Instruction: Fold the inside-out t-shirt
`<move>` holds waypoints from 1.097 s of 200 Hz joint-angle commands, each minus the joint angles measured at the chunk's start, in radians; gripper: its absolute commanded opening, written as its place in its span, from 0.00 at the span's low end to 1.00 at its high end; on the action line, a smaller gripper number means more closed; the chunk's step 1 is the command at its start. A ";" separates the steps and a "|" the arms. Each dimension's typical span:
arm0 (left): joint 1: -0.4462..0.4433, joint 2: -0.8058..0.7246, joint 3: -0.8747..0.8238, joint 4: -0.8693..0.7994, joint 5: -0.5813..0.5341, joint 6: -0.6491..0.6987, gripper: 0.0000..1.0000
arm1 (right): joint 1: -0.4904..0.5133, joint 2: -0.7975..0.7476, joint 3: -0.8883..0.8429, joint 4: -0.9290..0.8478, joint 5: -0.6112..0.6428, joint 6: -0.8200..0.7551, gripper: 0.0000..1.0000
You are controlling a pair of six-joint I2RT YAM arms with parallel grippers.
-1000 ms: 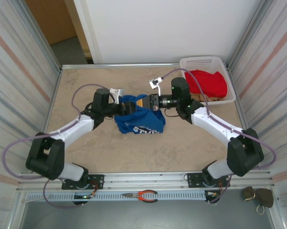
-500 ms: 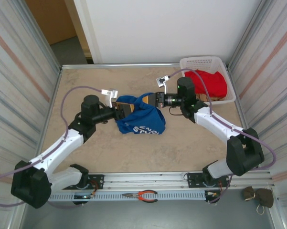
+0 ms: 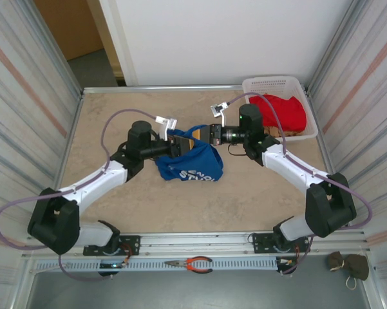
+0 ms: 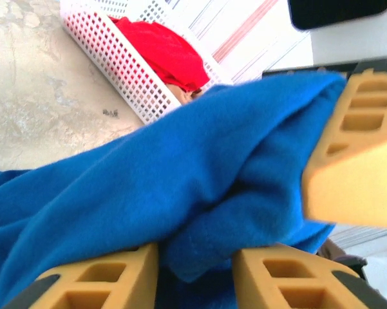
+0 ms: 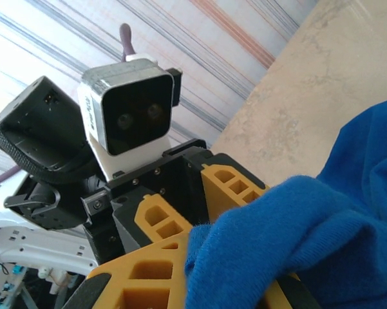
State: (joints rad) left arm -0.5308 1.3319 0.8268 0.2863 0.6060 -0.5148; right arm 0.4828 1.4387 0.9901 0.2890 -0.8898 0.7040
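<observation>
The inside-out t-shirt [image 3: 190, 162] is a royal-blue bundle with white lettering, hanging in a bunch over the middle of the table. My right gripper [image 3: 203, 135] is shut on its upper edge and holds it up. In the right wrist view, blue cloth [image 5: 322, 238] is pinched in that gripper [image 5: 232, 280]. My left gripper [image 3: 179, 147] meets the shirt from the left. Its yellow fingers [image 4: 93, 283] stand apart with a fold of blue cloth [image 4: 180, 187] lying in the gap, and the gripper [image 4: 196, 261] is not visibly clamped. The right gripper's finger [image 4: 354, 167] shows just beyond.
A white basket [image 3: 290, 82] holding a red garment [image 3: 282, 112] stands at the back right, also visible as the basket [image 4: 116, 64] behind the shirt. Pliers [image 3: 192, 262] lie on the front rail. A tan cloth [image 3: 348, 264] sits off the table's front right. Corrugated walls flank both sides.
The left gripper backed off to the left, then came back in to the shirt's upper left with its jaws narrowing. The right gripper shifted slightly with the shirt, then held still.
</observation>
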 commanded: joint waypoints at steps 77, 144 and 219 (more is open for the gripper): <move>0.073 -0.049 0.226 -0.165 0.101 -0.132 0.00 | -0.055 0.020 -0.034 -0.082 0.162 -0.033 0.66; 0.121 0.002 0.335 -0.182 0.257 -0.366 0.00 | -0.044 -0.001 -0.075 -0.214 0.327 -0.055 0.63; 0.129 0.045 0.383 -0.474 0.081 -0.245 0.00 | 0.109 -0.201 -0.049 -0.361 0.541 -0.120 0.65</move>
State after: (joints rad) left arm -0.4110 1.3632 1.1679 -0.0803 0.7460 -0.8059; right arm 0.5278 1.3094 0.9047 0.0074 -0.4690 0.6376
